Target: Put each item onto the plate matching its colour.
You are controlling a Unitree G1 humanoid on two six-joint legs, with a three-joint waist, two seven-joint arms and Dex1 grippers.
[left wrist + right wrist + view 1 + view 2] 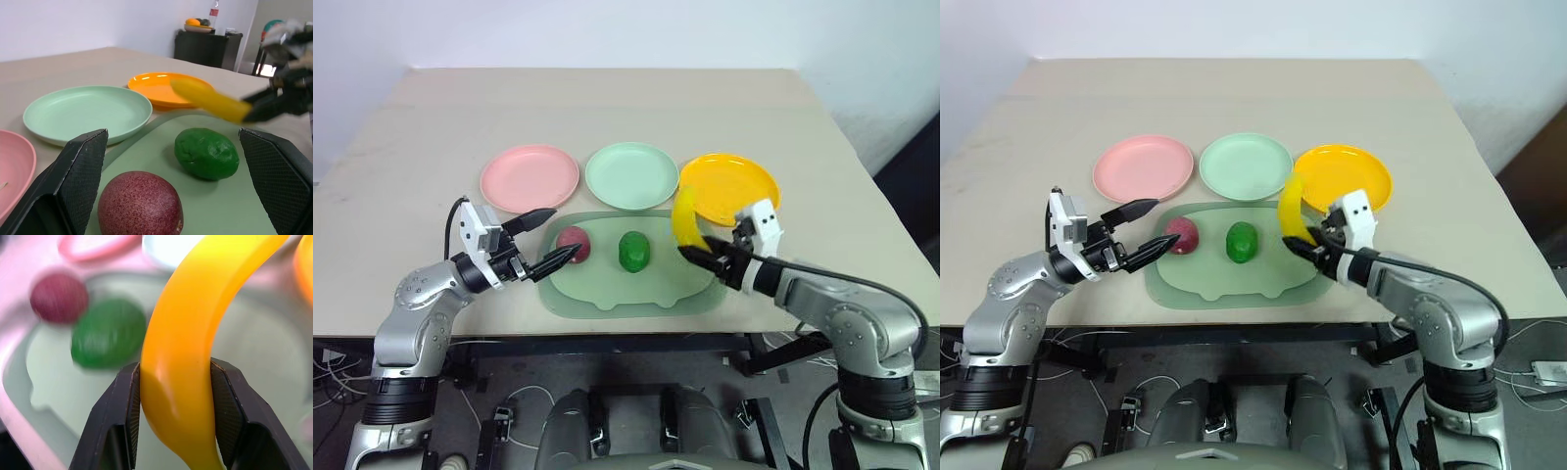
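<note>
Beige worktop (607, 98) carrying three plates in a row, pink (530, 177), mint (631, 174), orange-yellow plate (729, 186), with a green tray (607, 289) in front. On the tray, red fruit (574, 242) and green fruit (632, 251), both unsorted. Banana step in hand: right pincer (700, 257) clamped on the banana (686, 223), raised beside the orange-yellow plate's near rim. Next, probably: carry over that plate, lower, release. Left pincer (546, 238) spread wide, empty, just beside the red fruit.
</note>
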